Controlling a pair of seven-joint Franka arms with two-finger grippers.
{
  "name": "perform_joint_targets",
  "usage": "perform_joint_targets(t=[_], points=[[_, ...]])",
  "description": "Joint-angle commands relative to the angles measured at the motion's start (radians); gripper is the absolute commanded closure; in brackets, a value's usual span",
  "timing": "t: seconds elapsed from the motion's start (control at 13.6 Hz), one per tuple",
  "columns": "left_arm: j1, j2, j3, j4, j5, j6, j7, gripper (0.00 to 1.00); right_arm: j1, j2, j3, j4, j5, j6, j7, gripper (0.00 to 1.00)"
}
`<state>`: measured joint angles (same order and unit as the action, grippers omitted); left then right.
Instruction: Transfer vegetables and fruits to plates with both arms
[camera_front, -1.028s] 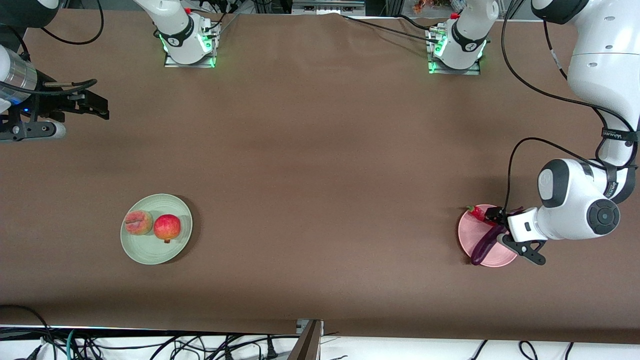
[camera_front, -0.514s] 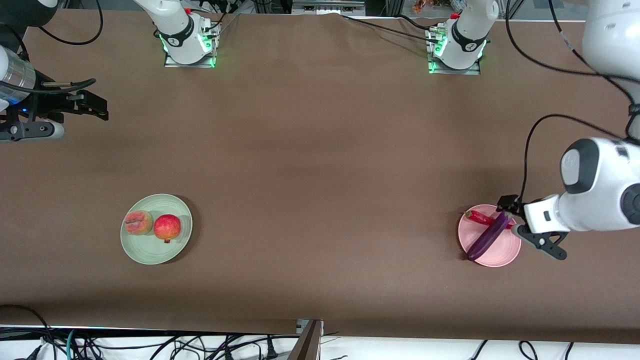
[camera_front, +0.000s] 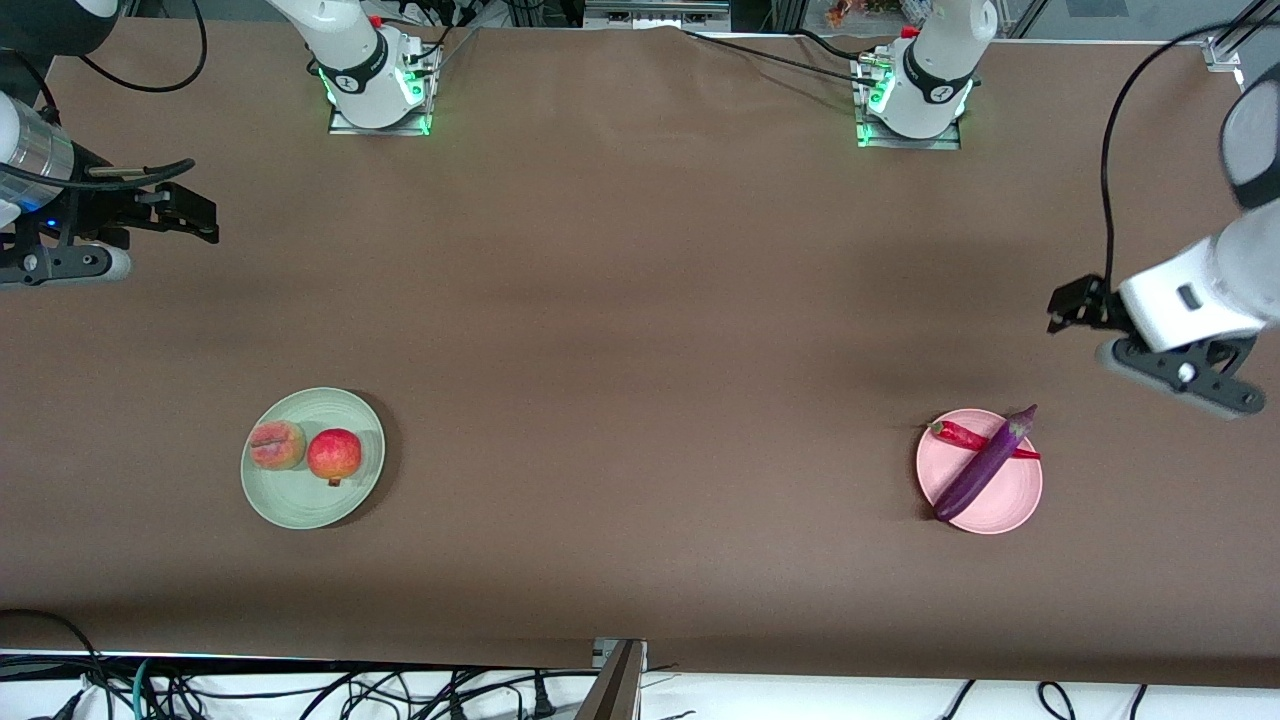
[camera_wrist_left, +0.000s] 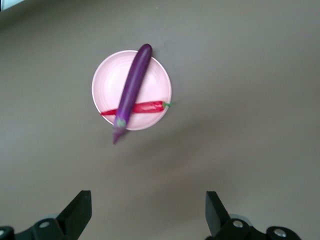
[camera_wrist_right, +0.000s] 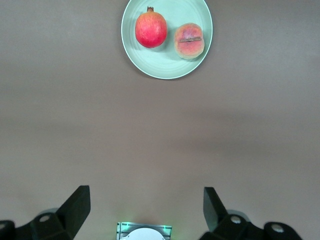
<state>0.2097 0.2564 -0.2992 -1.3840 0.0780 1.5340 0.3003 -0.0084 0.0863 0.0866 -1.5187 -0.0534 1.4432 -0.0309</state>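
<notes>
The left end effector (camera_front: 1080, 318) hangs over bare table (camera_front: 640, 330) at the left arm's end, its fingers (camera_wrist_left: 80, 212) spread wide with nothing between them; the pink plate (camera_front: 1015, 500) lies on the table apart from it, nearer the front camera; the eggplant (camera_front: 983, 465) lies slantwise across that plate, both ends jutting past the rim, on top of the chili pepper (camera_front: 955, 434), which crosses it; a second ago this end effector was down at the plate, right by the eggplant's stem end, and half a second ago it stood just off the plate's rim, so it has drawn up and away while eggplant and pepper stay put; the right end effector (camera_front: 205, 220) waits over the table at the right arm's end, fingers (camera_wrist_right: 75, 207) equally wide and empty, unmoved; the green plate (camera_front: 300, 505) sits nearer the front camera than it, carrying the peach (camera_front: 277, 445) and the pomegranate (camera_front: 334, 455) side by side, just as before.
</notes>
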Motion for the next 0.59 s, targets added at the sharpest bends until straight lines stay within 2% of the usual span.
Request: perform_joint_targets(t=[0.0, 0.22, 0.51], points=[[0.037, -0.043, 0.011, -0.043, -0.113, -0.038, -0.107, 0.00, 0.002, 0.007, 0.001, 0.022, 0.009, -0.007, 0.009, 0.00], [0.043, -0.106, 0.003, -0.055, -0.116, -0.089, -0.171, 0.00, 0.002, 0.007, 0.001, 0.022, 0.010, -0.007, 0.008, 0.00], [0.020, -0.158, 0.011, -0.119, -0.112, -0.077, -0.185, 0.00, 0.002, 0.010, 0.001, 0.022, 0.010, -0.001, 0.008, 0.00]])
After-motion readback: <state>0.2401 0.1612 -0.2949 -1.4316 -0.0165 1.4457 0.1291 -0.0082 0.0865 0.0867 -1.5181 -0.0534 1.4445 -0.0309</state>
